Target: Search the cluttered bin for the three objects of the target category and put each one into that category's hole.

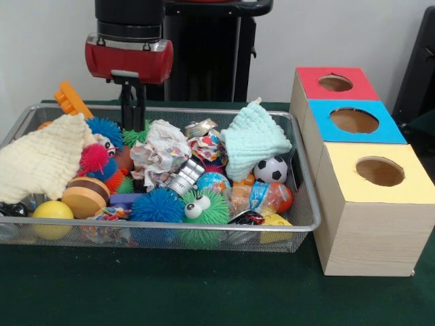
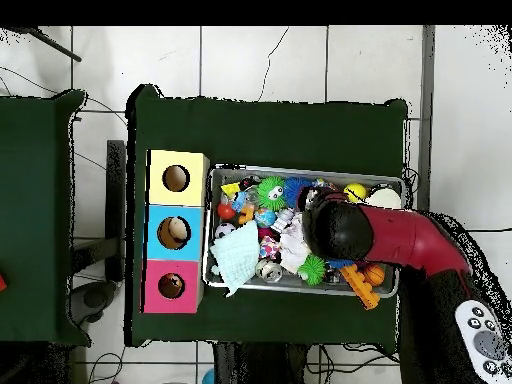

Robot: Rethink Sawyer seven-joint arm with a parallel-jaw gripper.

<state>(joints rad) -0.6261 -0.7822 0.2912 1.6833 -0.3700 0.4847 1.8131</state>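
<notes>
Bin [image 1: 304, 224]: wire-mesh basket on the green worktop [image 1: 170, 288], filled to the rim with mixed objects.
Bin, left end: cream cloth [image 1: 41, 163] draped over the contents; yellow ball [image 1: 52, 210] at the near left corner; orange toothed toy [image 1: 70, 100] standing above the far rim.
Bin, left of centre: pink spiky ball [image 1: 94, 157], round layered wooden piece [image 1: 85, 197], blue spiky ball [image 1: 158, 205] against the near wall.
Bin, centre: crumpled printed paper [image 1: 160, 153]; green spiky ball with eyes [image 1: 202, 207] near the front wall.
Bin, right end: mint cloth [image 1: 253, 139] heaped at the far right; small soccer ball [image 1: 270, 170] just below it.
Pincer [image 1: 132, 115]: above the far left part of the bin beside the crumpled paper; it is set to closed, but any hold cannot be told.
Boxes: three wooden boxes in a row just right of the bin, each with one round hole: yellow-topped box [image 1: 377, 173] nearest, blue-topped box [image 1: 353, 121] in the middle, red-topped box [image 1: 334, 83] farthest.
Target objects: category not identifiable; nothing visible inside the holes.
Open room: bare worktop along the near side of bin and boxes.
</notes>
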